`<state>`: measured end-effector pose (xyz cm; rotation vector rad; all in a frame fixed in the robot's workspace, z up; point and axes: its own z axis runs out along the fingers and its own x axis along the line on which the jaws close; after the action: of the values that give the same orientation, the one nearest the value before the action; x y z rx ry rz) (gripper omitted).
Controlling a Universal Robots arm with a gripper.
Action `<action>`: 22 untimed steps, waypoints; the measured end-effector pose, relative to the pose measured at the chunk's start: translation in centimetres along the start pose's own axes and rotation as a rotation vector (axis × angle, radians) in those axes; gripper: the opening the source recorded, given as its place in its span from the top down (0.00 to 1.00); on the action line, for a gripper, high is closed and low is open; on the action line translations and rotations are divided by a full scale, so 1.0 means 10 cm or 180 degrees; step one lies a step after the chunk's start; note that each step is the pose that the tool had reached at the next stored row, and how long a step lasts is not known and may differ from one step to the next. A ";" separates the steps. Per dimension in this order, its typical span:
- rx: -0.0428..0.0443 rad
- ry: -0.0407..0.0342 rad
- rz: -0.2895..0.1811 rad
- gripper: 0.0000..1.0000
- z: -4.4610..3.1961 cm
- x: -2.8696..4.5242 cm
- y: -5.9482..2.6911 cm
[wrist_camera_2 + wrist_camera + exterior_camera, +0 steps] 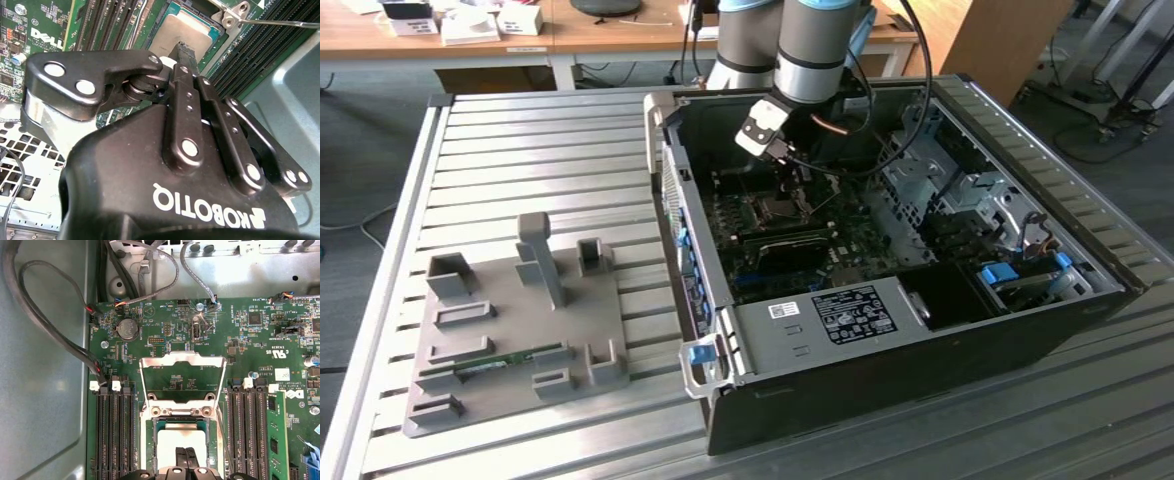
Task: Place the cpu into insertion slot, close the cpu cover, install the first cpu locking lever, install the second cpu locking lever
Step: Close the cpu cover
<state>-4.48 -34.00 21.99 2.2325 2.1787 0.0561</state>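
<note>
In the exterior view, the grey-and-blue robot arm reaches down into the open black computer case (1014,330), which lies on its side on the ribbed metal table (520,150). Its black gripper (790,185) hangs low over the middle of the green motherboard (854,240), right where the socket is. On the exterior view's left, well apart from the case, a grey moulded fixture tray (494,330) holds a narrow green memory stick (491,365).

The second wrist view looks along the gripper (184,50) itself. Its fingers are drawn together with no gap and nothing between them, and the tips are at the near edge of the cpu (192,30), a small flat square chip with a pale silvery face. I cannot tell whether they touch it. The chip lies level inside the socket, so it looks seated and not carried. A thin steel wire lever (280,22) runs free beside it.

The first wrist view looks straight down and adds the cpu cover (180,358), a thin silvery metal frame. It is swung open on the far side of the socket, with green board showing through its opening. This leaves the cpu (182,437) uncovered below the closed fingertips (180,460). The lever (223,440) is not latched.
</note>
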 end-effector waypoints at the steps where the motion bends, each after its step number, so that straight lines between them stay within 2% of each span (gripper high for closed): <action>1: 0.0000 0.0000 0.0000 0.89 -0.001 0.000 0.000; 8: 0.0000 0.0000 0.0000 0.89 -0.060 0.001 0.002; 12: -0.0001 0.0001 0.0000 0.89 -0.069 0.001 0.003; 14: 0.0000 0.0000 0.0000 0.89 -0.118 0.001 0.005; 22: 0.0000 0.0000 0.0000 0.89 -0.129 0.001 0.005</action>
<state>-4.48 -34.00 23.29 2.2325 2.1787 0.0562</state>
